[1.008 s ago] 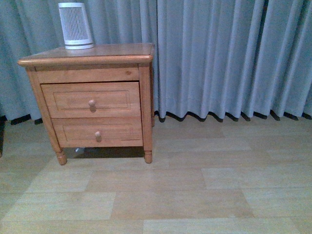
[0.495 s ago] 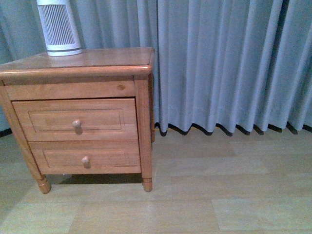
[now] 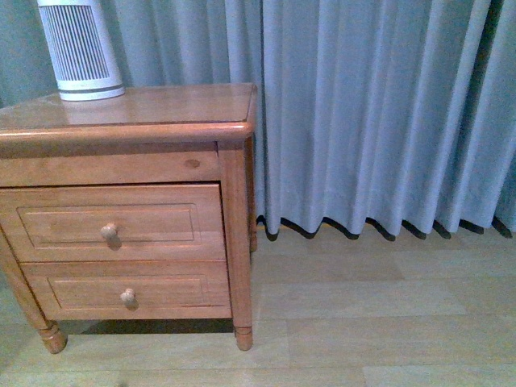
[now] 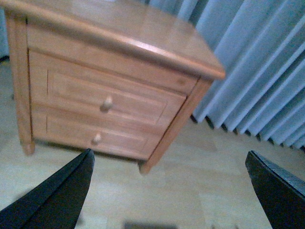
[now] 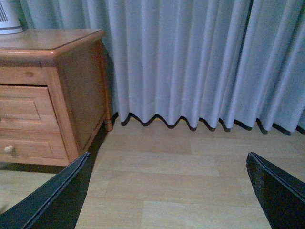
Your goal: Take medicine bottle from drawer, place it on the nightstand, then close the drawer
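The honey-brown nightstand (image 3: pixel 234 242) stands at the left in the front view, with a glossy top. Its upper drawer (image 3: pixel 161 222) is shut, with one round knob (image 3: pixel 109 232). It also shows in the left wrist view (image 4: pixel 138 98), knob (image 4: pixel 107 102). The medicine bottle is out of view. Neither gripper shows in the front view. My left gripper (image 4: pixel 169 191) is open and empty above the floor, short of the nightstand. My right gripper (image 5: pixel 169 191) is open and empty over bare floor, with the nightstand (image 5: pixel 78 109) off to one side.
A tall white ribbed tower appliance (image 3: pixel 79 50) stands on the back left of the nightstand top. A shallower lower drawer (image 3: pixel 173 290) is shut below the upper one. Grey-blue curtains (image 3: pixel 379 113) hang behind. Pale wooden floor (image 3: pixel 387 314) lies to the right.
The view has moved closer to the nightstand, which now looks larger and sits further left and lower in the frame. Both drawers stay shut.
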You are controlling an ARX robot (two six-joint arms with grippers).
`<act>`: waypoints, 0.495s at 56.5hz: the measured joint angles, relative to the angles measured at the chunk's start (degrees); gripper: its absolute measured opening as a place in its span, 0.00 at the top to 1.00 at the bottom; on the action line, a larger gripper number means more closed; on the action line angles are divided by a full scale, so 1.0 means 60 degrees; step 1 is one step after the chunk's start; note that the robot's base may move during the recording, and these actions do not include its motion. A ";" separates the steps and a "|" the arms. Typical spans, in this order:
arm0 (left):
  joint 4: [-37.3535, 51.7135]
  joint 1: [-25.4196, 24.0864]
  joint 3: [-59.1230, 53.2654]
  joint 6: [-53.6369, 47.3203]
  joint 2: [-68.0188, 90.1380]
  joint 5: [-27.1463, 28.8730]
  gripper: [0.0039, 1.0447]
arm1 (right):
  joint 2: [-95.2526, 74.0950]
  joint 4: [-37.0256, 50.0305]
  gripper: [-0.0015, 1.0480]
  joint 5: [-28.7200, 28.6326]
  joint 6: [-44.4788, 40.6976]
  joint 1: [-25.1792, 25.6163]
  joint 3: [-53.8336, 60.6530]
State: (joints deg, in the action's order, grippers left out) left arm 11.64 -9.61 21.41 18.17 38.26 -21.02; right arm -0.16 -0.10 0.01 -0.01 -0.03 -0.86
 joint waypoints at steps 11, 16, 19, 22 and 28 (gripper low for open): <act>0.3082 0.0790 0.1843 -0.0288 0.4317 0.0634 0.06 | 0.0000 0.0000 0.07 -0.0007 0.0000 0.0000 0.0000; 0.4379 0.1271 0.2626 -0.0714 0.6768 0.0841 0.06 | 0.0000 0.0000 0.07 -0.0004 0.0000 0.0000 0.0000; 0.4776 0.1457 0.3067 -0.0947 0.7960 0.1053 0.06 | 0.0000 0.0000 0.07 -0.0004 -0.0004 0.0000 0.0000; 0.5162 0.1610 0.3559 -0.1341 0.9318 0.1231 0.06 | 0.0000 0.0000 0.07 -0.0004 -0.0004 0.0000 0.0000; 0.5380 0.1708 0.4441 -0.1810 1.1482 0.1610 0.06 | 0.0000 0.0000 0.07 -0.0004 -0.0004 0.0000 0.0000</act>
State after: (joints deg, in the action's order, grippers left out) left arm 43.92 0.64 48.05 7.31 107.15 -11.35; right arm -0.16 -0.10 -0.01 -0.03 -0.03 -0.86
